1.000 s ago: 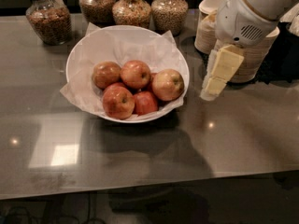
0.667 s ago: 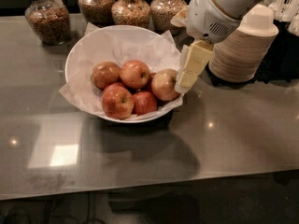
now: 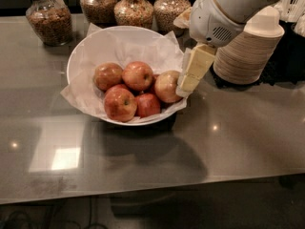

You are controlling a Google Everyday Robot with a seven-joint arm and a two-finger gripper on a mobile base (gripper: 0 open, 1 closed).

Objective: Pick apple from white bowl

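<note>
The cream end effector (image 3: 185,88) was held at the right edge of the paper-lined white bowl (image 3: 70,63), just beside a pale yellowish apple (image 3: 166,86); its grip could not be told.

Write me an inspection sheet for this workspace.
Surface: glossy grey table, showing light reflections.
Job's things: white bowl, paper-lined, holding five apples; apple at the front left, untouched.
Clutter: four filled jars along the back; stack of paper bowls at the right.
Gripper: gripper at the bowl's right rim, beside a paler apple; contact unclear.
Cables: dark cables below the table edge, at the left.
Surroundings: dark, nothing seen clearly.
</note>
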